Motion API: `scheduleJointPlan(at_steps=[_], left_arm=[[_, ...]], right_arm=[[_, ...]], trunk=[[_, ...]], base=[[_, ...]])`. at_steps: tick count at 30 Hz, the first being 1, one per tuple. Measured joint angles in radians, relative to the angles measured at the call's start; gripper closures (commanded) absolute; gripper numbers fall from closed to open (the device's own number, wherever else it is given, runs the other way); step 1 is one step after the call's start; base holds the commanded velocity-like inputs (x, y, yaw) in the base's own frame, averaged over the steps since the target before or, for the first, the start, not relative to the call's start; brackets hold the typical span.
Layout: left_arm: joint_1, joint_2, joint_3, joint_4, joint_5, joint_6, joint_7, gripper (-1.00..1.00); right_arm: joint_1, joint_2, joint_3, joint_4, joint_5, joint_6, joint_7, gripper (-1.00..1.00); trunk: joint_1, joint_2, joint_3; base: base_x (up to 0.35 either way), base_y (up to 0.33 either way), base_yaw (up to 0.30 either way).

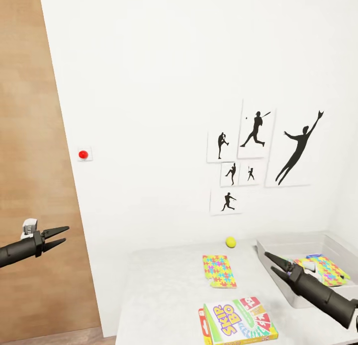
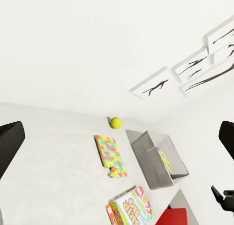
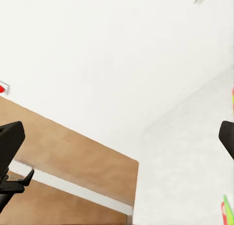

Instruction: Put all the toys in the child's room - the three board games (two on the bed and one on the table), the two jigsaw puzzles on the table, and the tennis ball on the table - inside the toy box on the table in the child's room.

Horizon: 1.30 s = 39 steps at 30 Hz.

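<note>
On the pale grey table (image 1: 159, 290) lie a tennis ball (image 1: 230, 242) near the wall, one jigsaw puzzle (image 1: 219, 271) in the middle, and a green and red "Skip-Bo" board game (image 1: 237, 321) at the front edge. The light grey toy box (image 1: 293, 243) stands at the right with a second jigsaw puzzle (image 1: 325, 268) inside. My right gripper (image 1: 269, 263) is open, hovering at the box's near left corner. My left gripper (image 1: 60, 237) is open and empty, in the air left of the table. The left wrist view shows the ball (image 2: 116, 122), puzzle (image 2: 111, 156), box (image 2: 146, 159) and game (image 2: 130, 210).
A wood-panel door (image 1: 30, 136) stands at the left, with a red round wall button (image 1: 83, 154) beside it. Black sports-silhouette pictures (image 1: 256, 156) hang above the table. Wood floor (image 1: 49, 337) shows below the door. A red object (image 2: 171, 217) sits low beside the game.
</note>
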Motion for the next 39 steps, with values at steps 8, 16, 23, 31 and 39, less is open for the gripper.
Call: scheduleJointPlan(at_steps=[8, 16, 23, 31, 39], left_arm=[[0.0, 0.0, 0.0, 0.0, 0.0, 0.0, 0.0, -1.0], [0.0, 0.0, 0.0, 0.0, 0.0, 0.0, 0.0, -1.0], [0.0, 0.001, 0.0, 0.0, -0.001, 0.0, 0.0, -1.0], [0.0, 0.001, 0.0, 0.0, 0.0, -0.002, 0.0, -1.0], [0.0, 0.001, 0.0, 0.0, 0.0, -0.004, 0.0, -1.0]], right_arm=[[-0.173, -0.003, 0.099, 0.01, -0.009, 0.055, -0.275, -1.0], [-0.32, -0.006, 0.218, 0.068, 0.0, 0.055, -0.52, -1.0], [-0.423, -0.008, 0.264, 0.203, 0.014, 0.056, -0.666, -1.0], [-0.506, -0.039, 0.281, 0.47, 0.017, 0.057, -0.802, -1.0], [-0.519, -0.055, 0.292, 0.55, 0.018, 0.057, -0.825, -1.0]], trunk=[[0.0, 0.0, 0.0], [0.0, 0.0, 0.0], [0.0, 0.0, 0.0], [0.0, 0.0, 0.0], [0.0, 0.0, 0.0]], base=[[0.0, 0.0, 0.0], [0.0, 0.0, 0.0], [0.0, 0.0, 0.0], [0.0, 0.0, 0.0], [0.0, 0.0, 0.0]])
